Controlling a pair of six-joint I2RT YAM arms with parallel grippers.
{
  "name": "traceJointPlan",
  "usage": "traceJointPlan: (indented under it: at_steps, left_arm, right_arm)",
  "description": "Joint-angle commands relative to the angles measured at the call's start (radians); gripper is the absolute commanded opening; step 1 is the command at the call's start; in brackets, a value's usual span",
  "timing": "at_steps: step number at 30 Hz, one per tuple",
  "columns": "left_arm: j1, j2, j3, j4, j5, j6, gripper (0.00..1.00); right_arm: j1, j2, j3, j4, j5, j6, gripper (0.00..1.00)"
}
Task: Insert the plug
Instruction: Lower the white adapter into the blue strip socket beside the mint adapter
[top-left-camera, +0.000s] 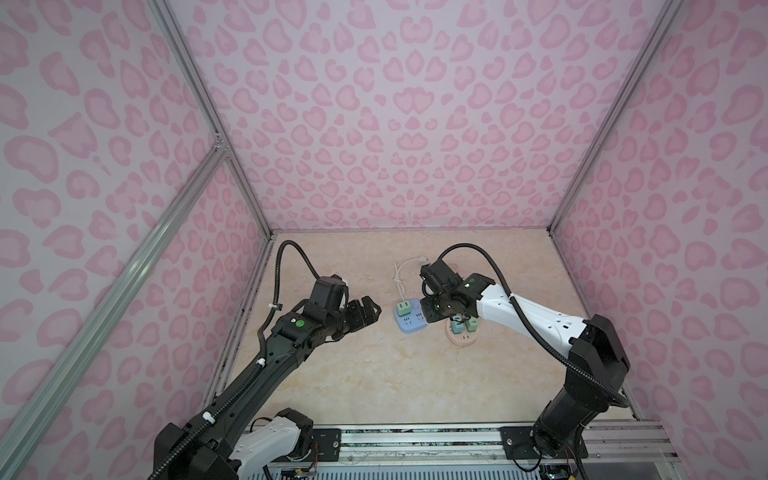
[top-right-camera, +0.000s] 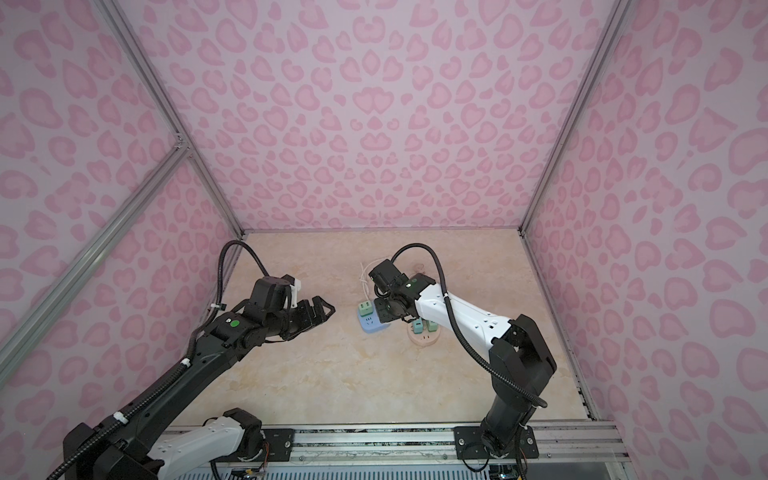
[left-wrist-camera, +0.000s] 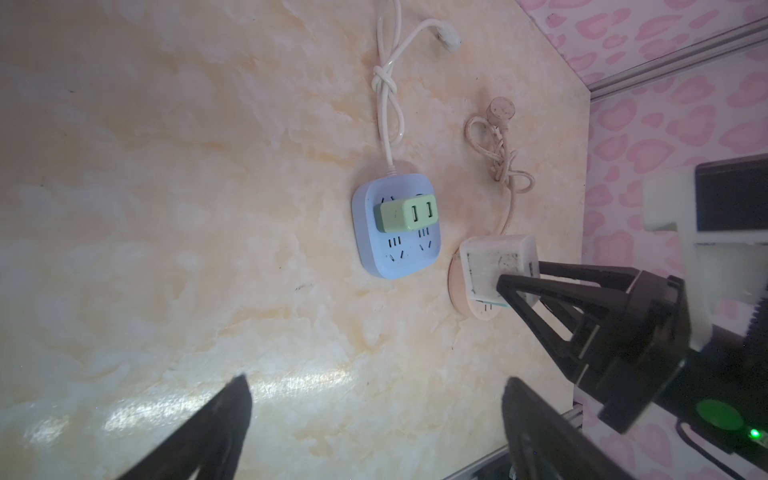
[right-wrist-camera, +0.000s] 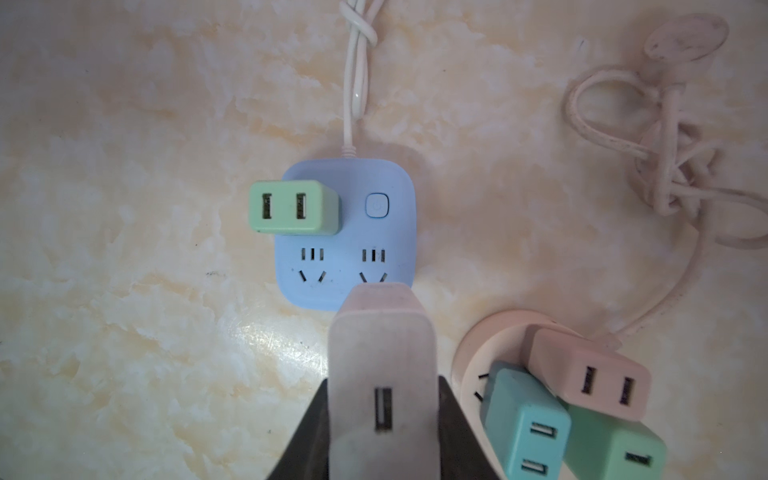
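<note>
The right gripper (right-wrist-camera: 380, 424) was pinching a white plug (right-wrist-camera: 382, 345) by its sides. The plug hung over the near right edge of the blue power strip (right-wrist-camera: 399, 245), just by its free right holes. I could not tell if it touched the strip.

A light green plug (right-wrist-camera: 291, 208) sat in the strip's far left corner. Just right of the strip lay a round pink socket (right-wrist-camera: 471, 353). It was crowded with a teal plug (right-wrist-camera: 523, 419), a pink plug (right-wrist-camera: 590, 374) and a darker green plug (right-wrist-camera: 611, 449), all close beside the right gripper. Farther back lay a knotted white cord (right-wrist-camera: 353, 83) and a tangled pink cord (right-wrist-camera: 665, 145).

The left gripper (top-left-camera: 370, 311) hung left of the strip, well apart from it. Its fingers were spread wide and held nothing.

In both top views the right gripper hid the white plug. Only the wrist views showed it. The right wrist view showed the strip's button (right-wrist-camera: 377, 205), but in the left wrist view the light green plug covered that spot.
</note>
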Motion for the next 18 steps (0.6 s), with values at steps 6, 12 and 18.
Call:
traceJointPlan:
  at_steps: [6,12,18]
  left_arm:
    - [0.002,-0.010,-0.009,0.035,-0.027,0.005,0.95]
    - [0.001,-0.003,-0.019,0.038,-0.026,0.003,0.95]
    - [0.002,-0.003,-0.023,0.037,-0.026,0.006,0.94]
  right_arm:
    - [0.000,0.073,0.039,0.057,0.018,-0.009,0.00]
    - [-0.003,0.093,0.034,0.058,0.010,-0.004,0.00]
    - [-0.005,0.108,0.015,0.081,0.003,0.007,0.00]
